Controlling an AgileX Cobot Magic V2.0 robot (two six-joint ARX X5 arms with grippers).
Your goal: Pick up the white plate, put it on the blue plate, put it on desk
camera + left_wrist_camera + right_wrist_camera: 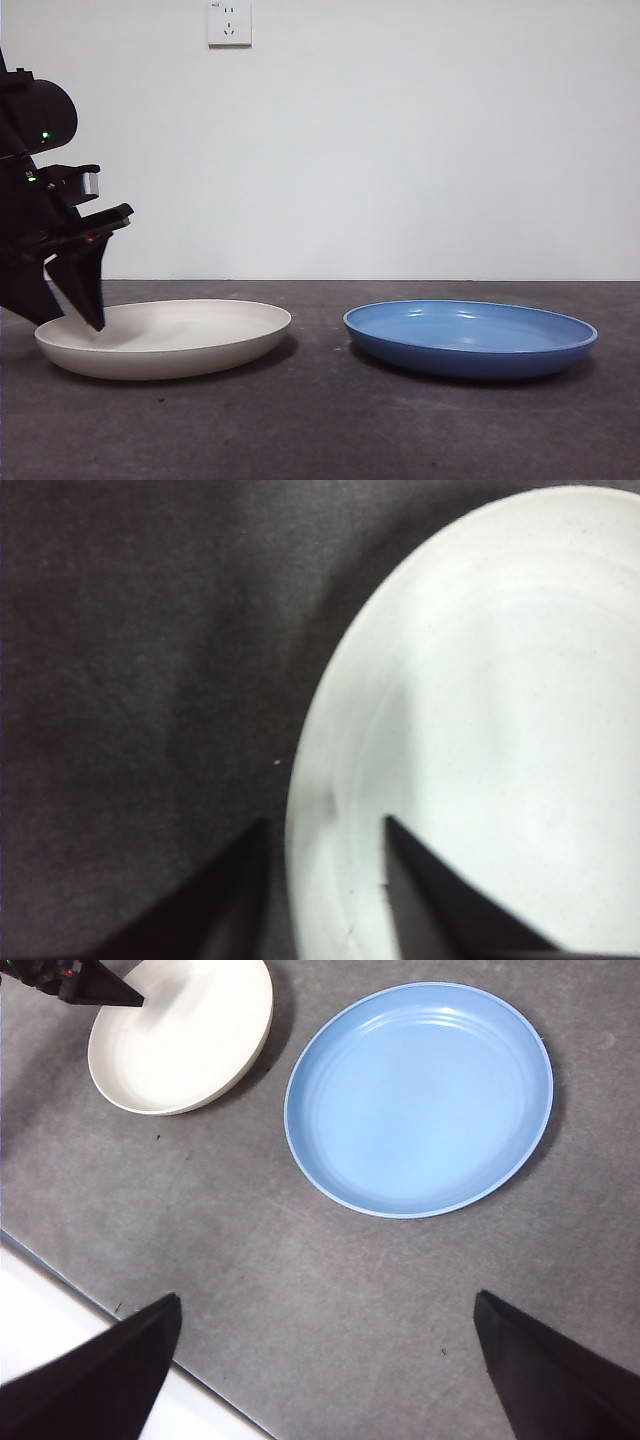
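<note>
The white plate (170,335) lies on the dark desk (320,430) at the left, and the blue plate (470,335) rests apart from it at the right. My left gripper (85,312) reaches down onto the white plate's left rim. In the left wrist view the left gripper (325,825) is open and straddles the rim of the white plate (500,710), one jaw over the desk (130,680) and one inside the plate. High above the desk, my right gripper (325,1305) hangs open and holds nothing, looking down on the blue plate (420,1095) and the white plate (185,1045).
A white wall with a socket (229,22) stands behind the desk. In the right wrist view the desk's edge (90,1300) runs diagonally, with a white floor strip beyond it. A strip of bare desk separates the two plates.
</note>
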